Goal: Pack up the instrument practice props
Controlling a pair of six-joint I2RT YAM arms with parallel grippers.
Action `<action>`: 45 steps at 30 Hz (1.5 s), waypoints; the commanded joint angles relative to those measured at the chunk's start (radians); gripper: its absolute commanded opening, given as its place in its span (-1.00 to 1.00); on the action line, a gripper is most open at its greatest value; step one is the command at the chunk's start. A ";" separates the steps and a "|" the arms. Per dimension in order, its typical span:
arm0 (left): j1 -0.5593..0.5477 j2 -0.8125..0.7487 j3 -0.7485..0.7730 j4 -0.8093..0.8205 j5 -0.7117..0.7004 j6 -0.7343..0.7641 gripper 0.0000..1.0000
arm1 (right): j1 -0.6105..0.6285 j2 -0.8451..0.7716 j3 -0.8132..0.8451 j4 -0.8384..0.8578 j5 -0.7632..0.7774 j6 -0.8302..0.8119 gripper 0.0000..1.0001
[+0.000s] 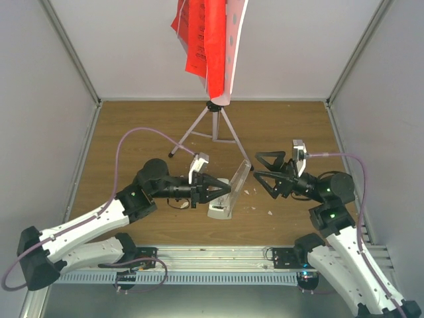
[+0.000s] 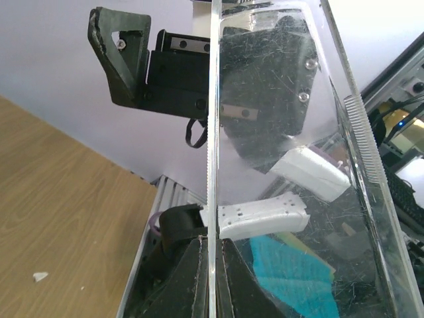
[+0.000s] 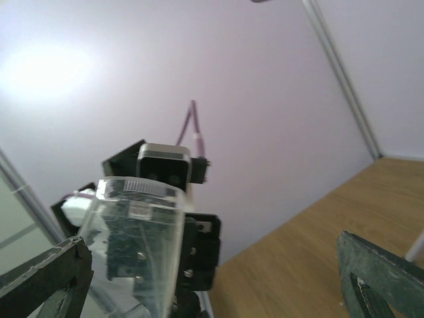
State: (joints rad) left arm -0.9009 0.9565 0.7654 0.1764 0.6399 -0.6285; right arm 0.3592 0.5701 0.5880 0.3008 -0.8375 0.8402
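Observation:
The music stand (image 1: 213, 106) stands at the back centre on silver tripod legs (image 1: 192, 129), with red ribbed sheets (image 1: 204, 36) on its pale perforated plate (image 1: 234, 46). The small white metronome (image 1: 220, 208) lies on the wood in front of it, and its clear scratched cover (image 1: 241, 176) tilts upward. My left gripper (image 1: 224, 190) (image 2: 213, 248) is shut on the thin edge of that clear cover (image 2: 213, 132). My right gripper (image 1: 257, 169) (image 3: 209, 265) is open just right of the cover (image 3: 136, 238) and does not touch it.
Small white crumbs (image 1: 270, 212) (image 2: 40, 276) lie on the wooden floor (image 1: 132, 119). Grey walls close in the back and both sides. A metal rail (image 1: 218, 255) runs along the near edge by the arm bases.

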 commanded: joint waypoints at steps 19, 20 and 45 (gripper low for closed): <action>-0.057 0.088 0.016 0.294 -0.054 -0.054 -1.00 | 0.216 0.055 -0.022 0.231 0.043 0.084 0.94; -0.058 0.089 0.014 0.298 -0.055 -0.055 -1.00 | 0.221 0.058 -0.025 0.238 0.043 0.088 0.92; -0.059 0.100 0.017 0.317 -0.050 -0.062 -1.00 | 0.261 0.107 0.018 0.309 0.084 0.187 0.55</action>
State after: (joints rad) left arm -0.9493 1.0561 0.7712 0.4088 0.5900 -0.6903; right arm 0.6044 0.6762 0.5816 0.5732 -0.7605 1.0195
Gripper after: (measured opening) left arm 0.029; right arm 0.789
